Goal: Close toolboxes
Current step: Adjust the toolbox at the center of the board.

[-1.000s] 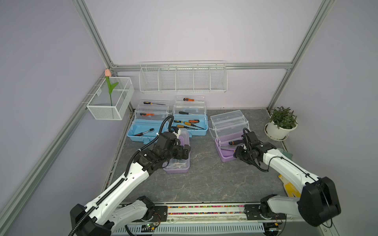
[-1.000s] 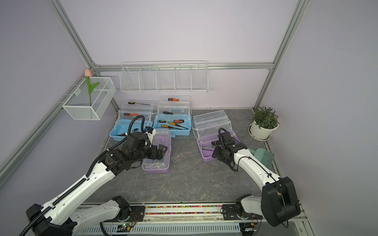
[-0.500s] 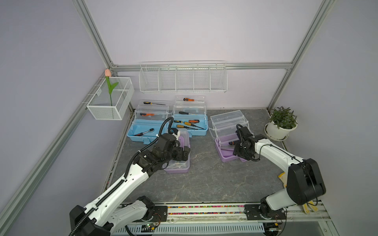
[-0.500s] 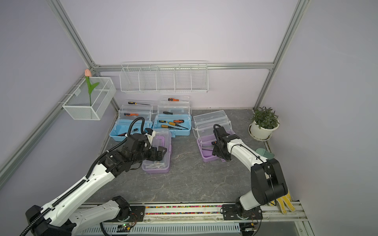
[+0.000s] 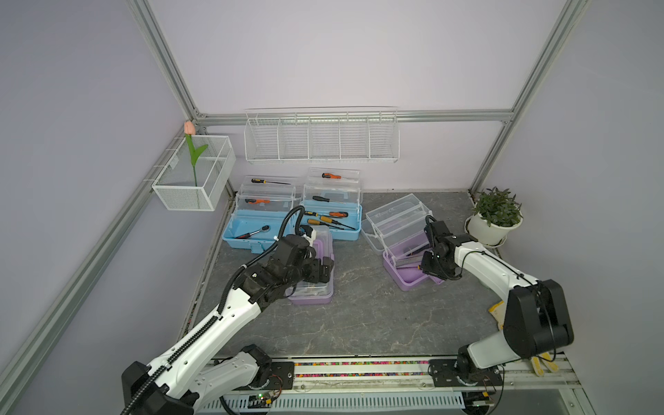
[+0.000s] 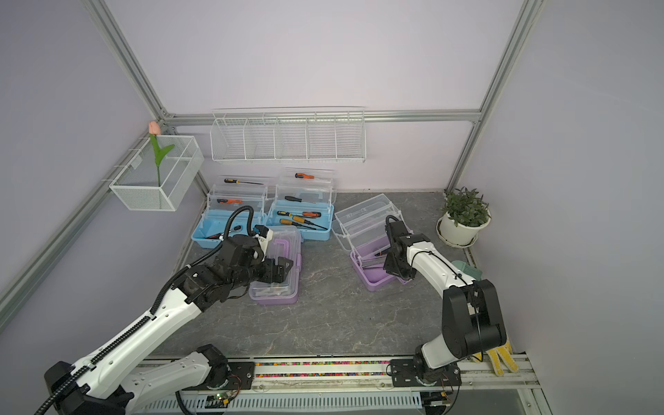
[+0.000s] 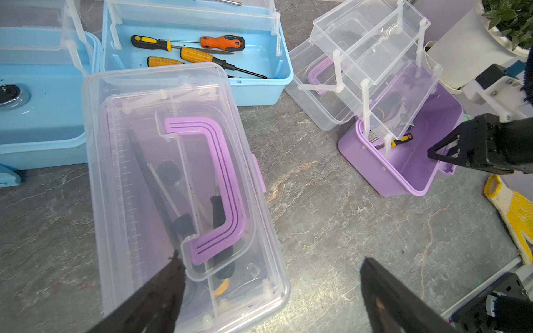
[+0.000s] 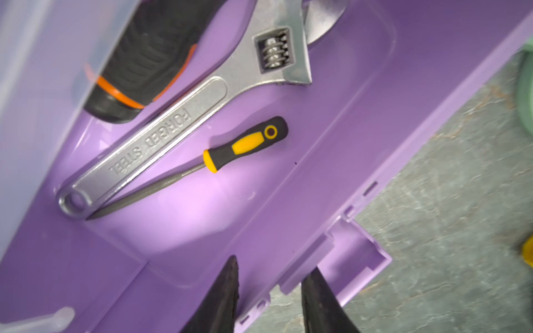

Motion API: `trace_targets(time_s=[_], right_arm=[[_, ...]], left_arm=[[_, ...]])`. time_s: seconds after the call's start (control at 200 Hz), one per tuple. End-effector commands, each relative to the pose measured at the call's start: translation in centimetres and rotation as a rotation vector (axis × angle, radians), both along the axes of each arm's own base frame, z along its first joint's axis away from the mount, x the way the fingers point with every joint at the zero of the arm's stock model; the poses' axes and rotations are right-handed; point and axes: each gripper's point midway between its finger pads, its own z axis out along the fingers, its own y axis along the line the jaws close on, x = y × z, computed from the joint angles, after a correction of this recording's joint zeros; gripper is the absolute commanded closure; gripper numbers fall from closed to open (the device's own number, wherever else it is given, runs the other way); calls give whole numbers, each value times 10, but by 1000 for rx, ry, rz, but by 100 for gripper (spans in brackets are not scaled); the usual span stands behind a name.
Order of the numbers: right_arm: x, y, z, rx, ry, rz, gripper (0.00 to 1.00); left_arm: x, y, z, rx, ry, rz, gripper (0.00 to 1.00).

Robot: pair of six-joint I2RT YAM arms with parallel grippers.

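A purple toolbox (image 5: 312, 298) (image 6: 276, 287) (image 7: 173, 173) lies with its clear lid down near the table's middle. My left gripper (image 5: 325, 267) (image 6: 284, 267) (image 7: 271, 288) hovers open over its near end, holding nothing. A second purple toolbox (image 5: 409, 282) (image 6: 373, 282) (image 7: 403, 176) (image 8: 202, 207) stands open to the right, clear trays fanned up and back. My right gripper (image 5: 426, 267) (image 6: 390, 267) (image 8: 274, 265) straddles its front wall beside the latch, one finger inside and one outside, with table showing between wall and outer finger. Two blue toolboxes (image 5: 251, 231) (image 5: 336, 231) stand open behind.
A wrench (image 8: 173, 138) and a small screwdriver (image 8: 245, 144) lie in the open purple base. A potted plant (image 5: 496, 219) stands at the back right. A yellow glove (image 7: 516, 213) lies on the right edge. White wire baskets (image 5: 319, 136) (image 5: 194, 179) hang on the walls.
The right gripper's jaws have narrowed round the open purple toolbox's front wall, and the right arm's elbow has swung inward. The left arm has stayed still.
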Motion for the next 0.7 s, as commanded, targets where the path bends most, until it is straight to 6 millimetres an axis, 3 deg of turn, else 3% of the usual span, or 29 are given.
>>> trace_targets(time_s=[0.0, 0.125, 0.25, 0.375, 0.55, 0.695], right_arm=[[-26, -18, -14, -85, 138, 187, 71], [-19, -42, -11, -137, 137, 253, 74], [-6, -32, -7, -94, 78, 352, 76], [-4, -32, -6, -104, 76, 395, 87], [-6, -28, -12, -81, 99, 394, 86], [-5, -20, -12, -67, 86, 415, 87]], left_arm=[[-2, 3, 3, -1, -6, 10, 4], [-2, 3, 2, 0, -4, 9, 4], [-2, 2, 3, -4, -2, 9, 5], [-4, 1, 4, -13, 1, 0, 5], [-2, -3, -3, -18, 24, 1, 5], [6, 9, -18, 83, 32, 50, 5]])
